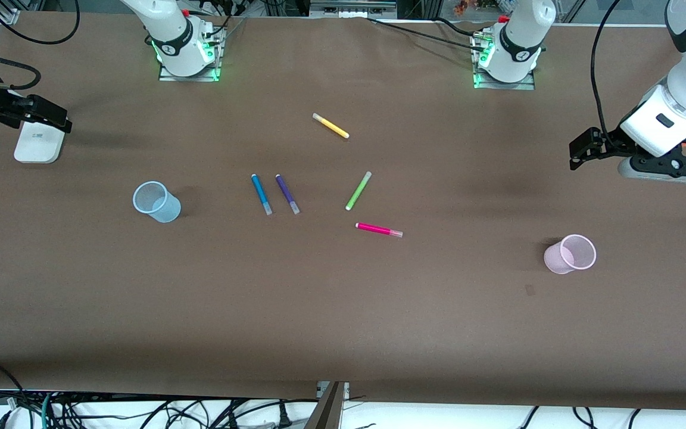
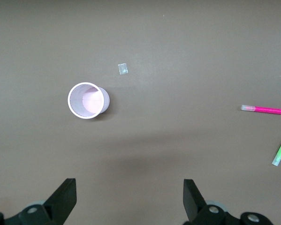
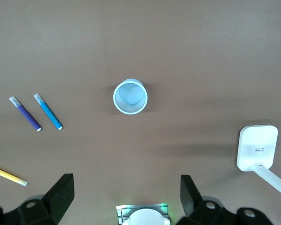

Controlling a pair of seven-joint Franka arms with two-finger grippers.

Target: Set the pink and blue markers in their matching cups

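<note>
Nothing grasped yet. Left tool (image 2: 128, 199) hangs wide and empty over the counter (image 1: 343, 322) at its own end, above the upright pink cup (image 1: 570, 254). Right tool (image 3: 124, 199) likewise spread wide, empty, over its end, above the upright blue cup (image 1: 156, 202).

Pink marker (image 1: 379, 229) lies flat mid-counter, just nearer the camera than the green pen (image 1: 358, 190). Blue marker (image 1: 261, 194) lies beside the purple pen (image 1: 287, 194), apart but close.

Advice: each marker is best gripped across its barrel at mid-length; the blue grasp should be kept clear of the purple pen.
</note>
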